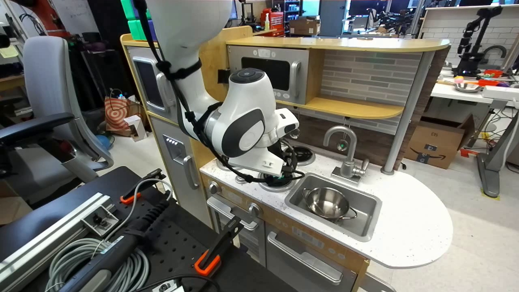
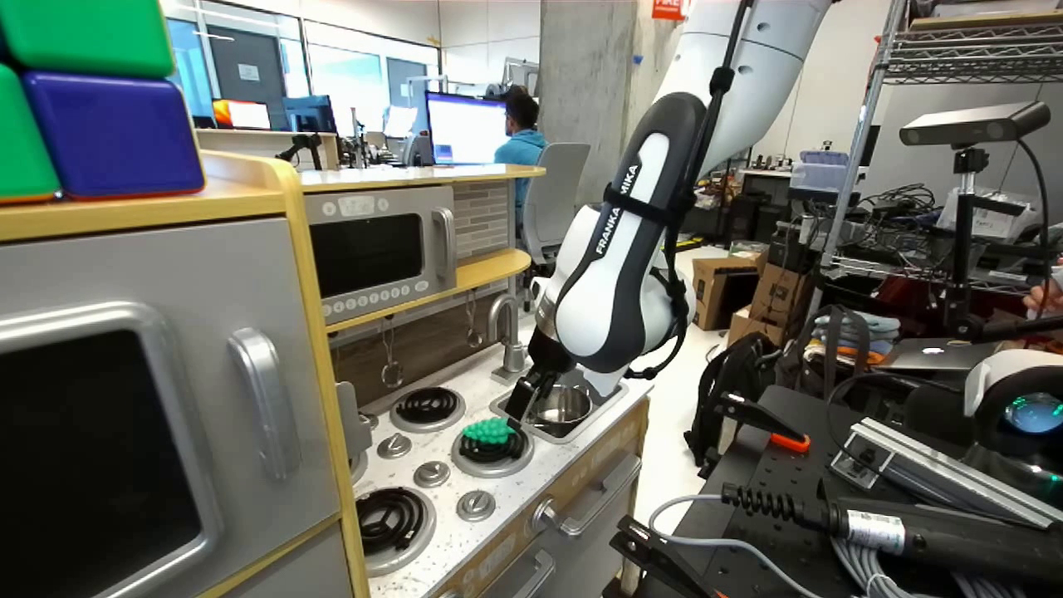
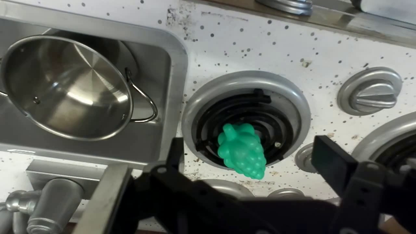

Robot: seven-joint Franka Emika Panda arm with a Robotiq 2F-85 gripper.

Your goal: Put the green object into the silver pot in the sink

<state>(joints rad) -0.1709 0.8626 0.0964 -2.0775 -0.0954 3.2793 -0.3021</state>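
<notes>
The green object (image 3: 242, 151), a bumpy grape-bunch toy, lies on a black coil burner beside the sink in the wrist view. It also shows in an exterior view (image 2: 488, 431); elsewhere the gripper mostly hides it. My gripper (image 3: 248, 148) is open, its fingers wide apart on either side of the green object and apart from it. In an exterior view the gripper (image 2: 523, 403) is just above that burner. The silver pot (image 1: 327, 201), shiny with two wire handles, stands in the sink (image 1: 374, 221). The pot (image 3: 70, 87) shows its bare inside in the wrist view.
The curved faucet (image 1: 348, 150) rises behind the sink. A shelf (image 1: 357, 108) and a toy microwave (image 1: 269, 73) overhang the counter's back. More burners (image 2: 428, 407) and knobs (image 2: 476, 505) are near. A tall cabinet (image 2: 166, 274) stands beside the stove.
</notes>
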